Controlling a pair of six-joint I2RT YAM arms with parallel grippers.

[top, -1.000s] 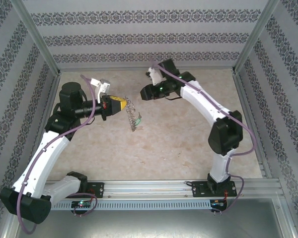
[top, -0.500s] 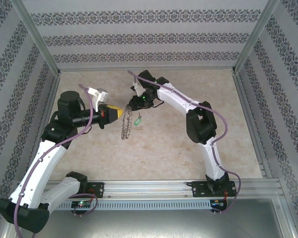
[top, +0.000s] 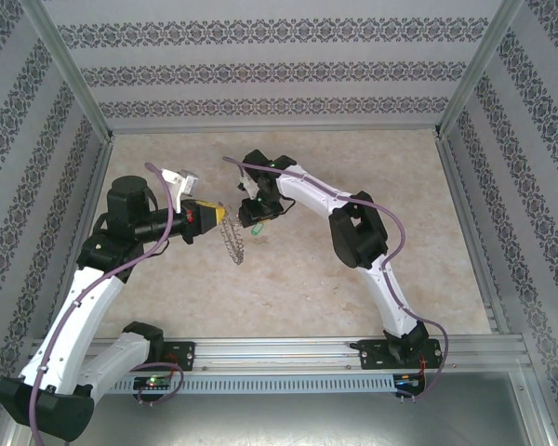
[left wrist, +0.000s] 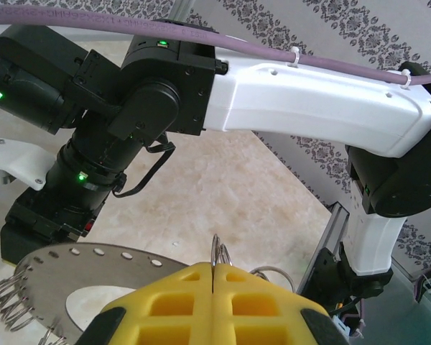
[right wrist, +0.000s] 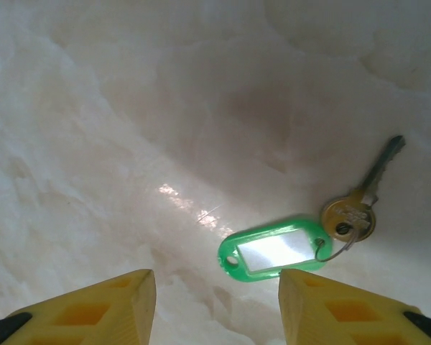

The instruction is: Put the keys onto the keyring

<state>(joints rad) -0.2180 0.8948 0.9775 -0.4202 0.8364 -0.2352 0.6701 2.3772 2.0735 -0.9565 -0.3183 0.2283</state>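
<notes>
The keyring [left wrist: 93, 269] is a flat dark-grey metal plate with small holes along its rim and thin wire loops on its edge. My left gripper [left wrist: 213, 277] is shut on one of those loops, and the keyring [top: 233, 244] hangs below it above the table. My left gripper [top: 225, 213] points right. The key [right wrist: 348, 218] lies flat on the table, brass-headed and joined by a wire loop to a green tag [right wrist: 273, 250]. My right gripper [right wrist: 215, 309] is open just above the table, its yellow fingertips [right wrist: 93, 313] apart, with the green tag just ahead of the gap. The key [top: 259, 228] lies beside my right gripper [top: 251, 216].
The marbled beige table [top: 353, 177] is enclosed by patterned walls with metal posts [top: 70, 79]. The right arm's elbow [top: 353, 232] reaches across the middle. An aluminium rail [top: 288, 353] runs along the near edge.
The right arm has swung left and down until its gripper hovers by the green-tagged key. The left gripper, still holding the keyring, has shifted slightly toward the near side.
</notes>
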